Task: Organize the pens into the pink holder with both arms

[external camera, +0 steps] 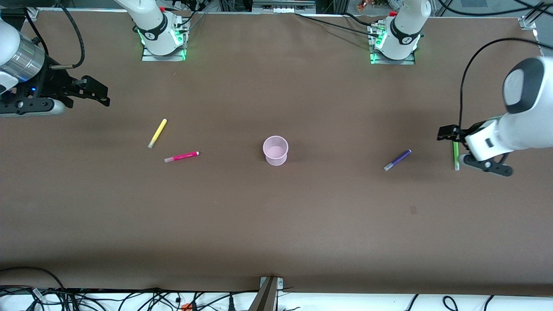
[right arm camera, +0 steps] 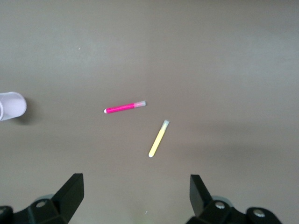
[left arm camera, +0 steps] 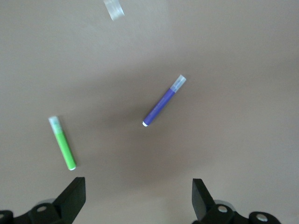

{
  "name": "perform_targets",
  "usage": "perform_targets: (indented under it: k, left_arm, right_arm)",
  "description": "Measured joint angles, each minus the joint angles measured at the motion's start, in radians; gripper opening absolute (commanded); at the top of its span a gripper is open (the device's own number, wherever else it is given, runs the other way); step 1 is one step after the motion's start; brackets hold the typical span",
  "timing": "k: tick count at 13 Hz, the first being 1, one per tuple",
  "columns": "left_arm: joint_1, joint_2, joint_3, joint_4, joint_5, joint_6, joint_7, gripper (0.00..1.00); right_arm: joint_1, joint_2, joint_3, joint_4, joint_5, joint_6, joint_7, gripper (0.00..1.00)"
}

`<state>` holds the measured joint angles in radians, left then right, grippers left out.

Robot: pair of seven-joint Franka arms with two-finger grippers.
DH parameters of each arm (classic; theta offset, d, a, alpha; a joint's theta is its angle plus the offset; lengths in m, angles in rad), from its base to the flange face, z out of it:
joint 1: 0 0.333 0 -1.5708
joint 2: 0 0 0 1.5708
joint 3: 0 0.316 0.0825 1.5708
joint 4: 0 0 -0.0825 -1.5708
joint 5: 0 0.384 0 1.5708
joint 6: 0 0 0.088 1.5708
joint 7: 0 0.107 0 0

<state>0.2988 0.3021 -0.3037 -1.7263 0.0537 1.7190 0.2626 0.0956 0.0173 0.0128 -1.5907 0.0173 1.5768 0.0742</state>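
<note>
The pink holder [external camera: 275, 150] stands upright mid-table; its edge also shows in the right wrist view [right arm camera: 11, 106]. The yellow pen [external camera: 157, 133] [right arm camera: 158, 138] and the magenta pen [external camera: 182, 157] [right arm camera: 124, 107] lie toward the right arm's end. The purple pen [external camera: 397, 160] [left arm camera: 163, 101] and the green pen [external camera: 455, 155] [left arm camera: 62, 143] lie toward the left arm's end. My left gripper [external camera: 447, 132] [left arm camera: 138, 186] is open and empty, up over the table beside the green pen. My right gripper [external camera: 97, 91] [right arm camera: 137, 184] is open and empty, up over the right arm's end of the table.
The brown table [external camera: 276, 224] has a small pale patch [external camera: 413, 210] [left arm camera: 114, 9] nearer the front camera than the purple pen. The arm bases [external camera: 163, 41] [external camera: 393, 45] stand along the table's top edge. Cables hang off the front edge [external camera: 129, 298].
</note>
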Motion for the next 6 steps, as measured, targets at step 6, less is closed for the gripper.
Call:
perform_targets:
  k: [6]
  left_arm:
    - [0.0,0.046,-0.002,-0.207,-0.129,0.335,-0.221,1.0]
  right_arm:
    - [-0.028,0.013,-0.006,0.029,-0.015,0.002,0.003,1.0]
